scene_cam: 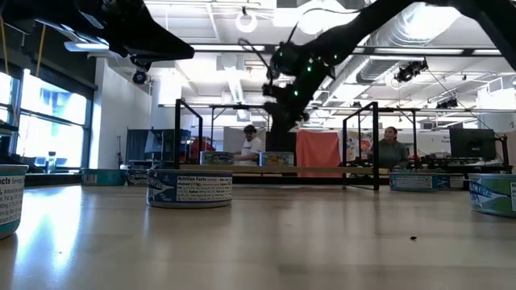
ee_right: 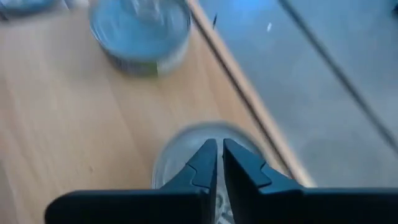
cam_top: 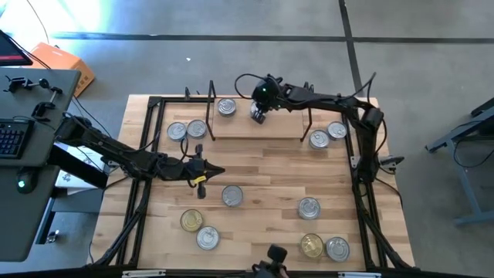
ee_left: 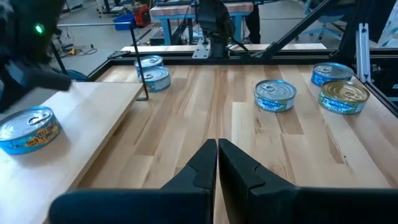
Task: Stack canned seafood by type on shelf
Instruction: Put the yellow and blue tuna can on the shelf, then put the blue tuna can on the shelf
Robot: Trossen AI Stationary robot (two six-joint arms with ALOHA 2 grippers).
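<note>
The right gripper [cam_top: 259, 116] hung over the shelf [cam_top: 266, 128], its jaws shut with nothing between them. A tin [ee_right: 186, 158] sat on the shelf directly beneath those jaws, and another tin [cam_top: 226, 106] stood on the shelf just to their left. Two tins [cam_top: 328, 135] lay on the worktop [cam_top: 262, 166] to the right of the jaws, beyond the shelf's end frame. The left gripper [cam_top: 212, 171] hovered over the worktop in front of the shelf, jaws shut and empty. Two tins [cam_top: 187, 130] lay behind those jaws, beside the shelf's left end. One tin [cam_top: 232, 195] lay just in front of them.
</note>
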